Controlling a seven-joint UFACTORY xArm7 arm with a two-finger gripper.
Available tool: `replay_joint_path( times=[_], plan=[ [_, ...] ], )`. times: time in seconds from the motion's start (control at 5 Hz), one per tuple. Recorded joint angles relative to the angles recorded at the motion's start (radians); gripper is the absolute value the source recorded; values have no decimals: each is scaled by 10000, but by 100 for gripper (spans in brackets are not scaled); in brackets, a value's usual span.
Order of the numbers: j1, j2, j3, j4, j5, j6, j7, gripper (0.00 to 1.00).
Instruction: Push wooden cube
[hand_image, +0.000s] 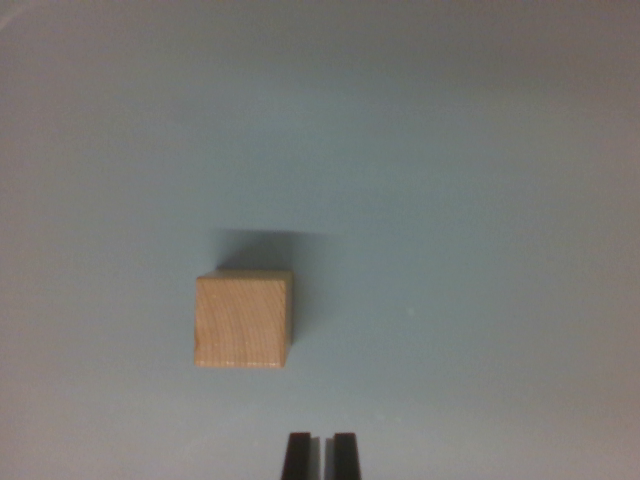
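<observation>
No brand, label or writing can be read on anything here. The wooden cube (243, 320) is pale tan with faint curved grain rings across its near face, clean square edges and a slightly darker side face on the wrist view's right. It sits flat on the plain pale blue-grey counter (480, 200), a soft shadow lying behind it toward twelve o'clock. From the end effector (321, 455), whose two dark fingertips show at the bottom edge, the cube lies at about eleven o'clock, apart from them. The fingertips stand nearly together, only a thin slit between, gripping nothing.
</observation>
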Motion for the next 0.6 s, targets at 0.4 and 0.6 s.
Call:
replay_joint_path(
  times=[0.4, 0.6],
  plan=[
    [59, 104, 53, -386, -26, -472, 102, 0],
    [119, 209, 107, -776, -52, -949, 204, 0]
  ],
)
